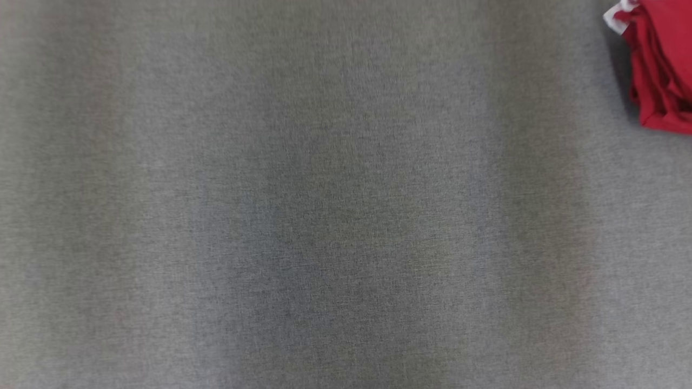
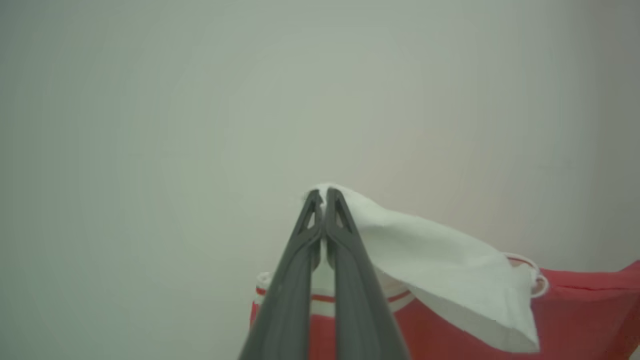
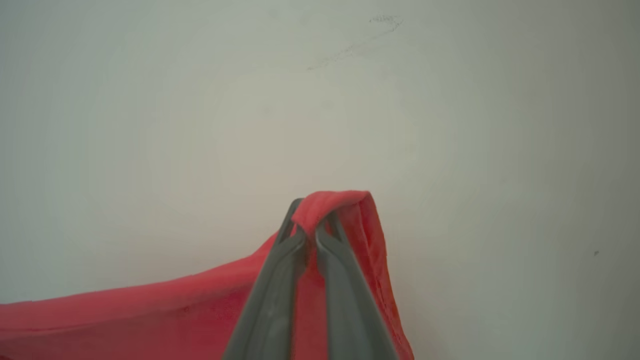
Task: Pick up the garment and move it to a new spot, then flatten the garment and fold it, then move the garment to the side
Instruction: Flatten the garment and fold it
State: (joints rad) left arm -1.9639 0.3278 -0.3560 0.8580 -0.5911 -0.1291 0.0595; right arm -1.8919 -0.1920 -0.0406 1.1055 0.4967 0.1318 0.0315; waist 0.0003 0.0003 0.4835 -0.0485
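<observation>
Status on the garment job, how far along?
Done: the pickup. The left hand is shut on a white part of the garment, the right hand on a red fold. In hand: the move to a new spot; the head view has it bunched at the top right of the grey surface. Left: flatten, fold, move aside; nothing lies flat yet.

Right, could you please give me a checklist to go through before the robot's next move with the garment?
1. Left gripper shut on the garment, at its white part: ok.
2. Right gripper shut on a red fold of it: ok.
3. Cloth stretched flat between the two grips: cannot tell.
4. Bare grey tabletop ahead for laying it down: ok.
5. Red cloth at the head view's upper right being this same garment: cannot tell.
</observation>
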